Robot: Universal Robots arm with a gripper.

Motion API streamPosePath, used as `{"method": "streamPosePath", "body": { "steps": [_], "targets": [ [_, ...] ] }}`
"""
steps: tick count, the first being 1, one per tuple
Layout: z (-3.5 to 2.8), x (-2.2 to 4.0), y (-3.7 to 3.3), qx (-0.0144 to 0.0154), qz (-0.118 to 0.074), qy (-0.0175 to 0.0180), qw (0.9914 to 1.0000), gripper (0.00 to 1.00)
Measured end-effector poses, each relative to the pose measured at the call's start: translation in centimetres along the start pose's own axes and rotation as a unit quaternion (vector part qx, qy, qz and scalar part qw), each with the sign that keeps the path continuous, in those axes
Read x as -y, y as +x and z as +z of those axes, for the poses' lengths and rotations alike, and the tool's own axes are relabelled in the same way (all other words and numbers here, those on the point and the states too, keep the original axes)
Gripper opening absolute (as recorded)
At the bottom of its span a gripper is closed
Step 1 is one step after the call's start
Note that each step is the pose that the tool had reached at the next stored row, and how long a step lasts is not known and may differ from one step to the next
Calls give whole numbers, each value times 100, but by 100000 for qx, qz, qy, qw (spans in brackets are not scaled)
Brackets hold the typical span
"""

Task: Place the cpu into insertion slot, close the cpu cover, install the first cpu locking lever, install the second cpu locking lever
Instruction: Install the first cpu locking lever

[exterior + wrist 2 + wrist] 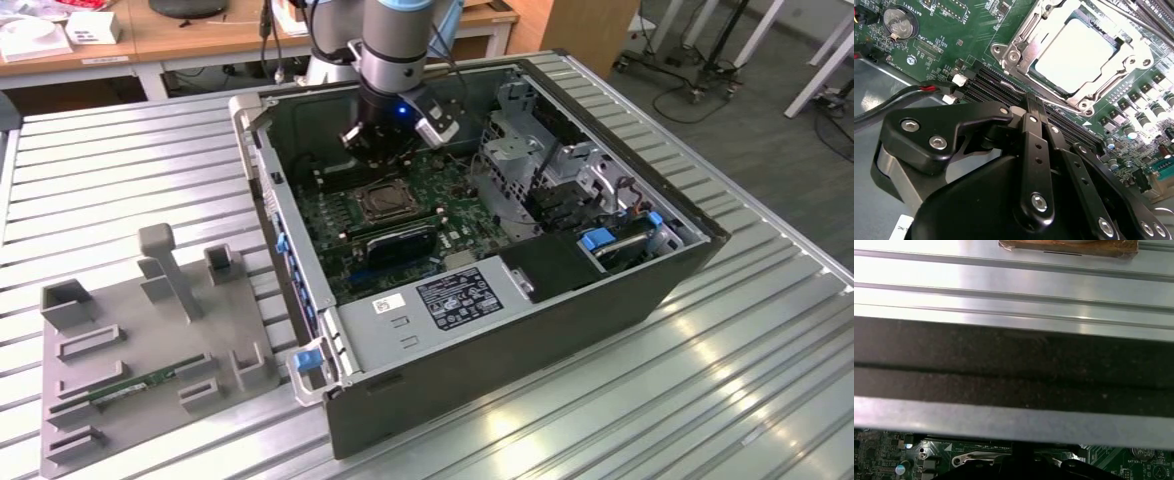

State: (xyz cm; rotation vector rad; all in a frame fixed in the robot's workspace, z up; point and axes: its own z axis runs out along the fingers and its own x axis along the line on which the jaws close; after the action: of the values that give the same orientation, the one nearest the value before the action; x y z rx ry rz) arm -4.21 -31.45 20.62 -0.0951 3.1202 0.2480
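a robotics lab: an arm (394,40) over an open pc case (534,350) on a ribbed metal table (120,170), desks (200,35) and wheeled stands (694,60) behind.

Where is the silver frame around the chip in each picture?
Exterior view: silver frame at mid-board, inside the case.
Second wrist view: silver frame ringing the bright chip.
First wrist view: apparently one corner, beside the board.
Shared landmark: the green board.

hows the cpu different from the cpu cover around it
The cpu is a solid, plain square face; the cpu cover is an open frame with a cut-out middle. The cpu sits inside; the cpu cover rings it and is larger. Both are silvery metal and lie flat.
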Motion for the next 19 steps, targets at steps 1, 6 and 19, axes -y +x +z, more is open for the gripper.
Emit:
{"method": "streamPosePath", "body": {
  "steps": [1,6,19],
  "targets": [
    [2,1,-4,1,1,1,100000,11],
    [9,2,-13,-5,-2,5,100000,11],
    [26,-2,-35,3,-3,-4,100000,11]
  ]
}}
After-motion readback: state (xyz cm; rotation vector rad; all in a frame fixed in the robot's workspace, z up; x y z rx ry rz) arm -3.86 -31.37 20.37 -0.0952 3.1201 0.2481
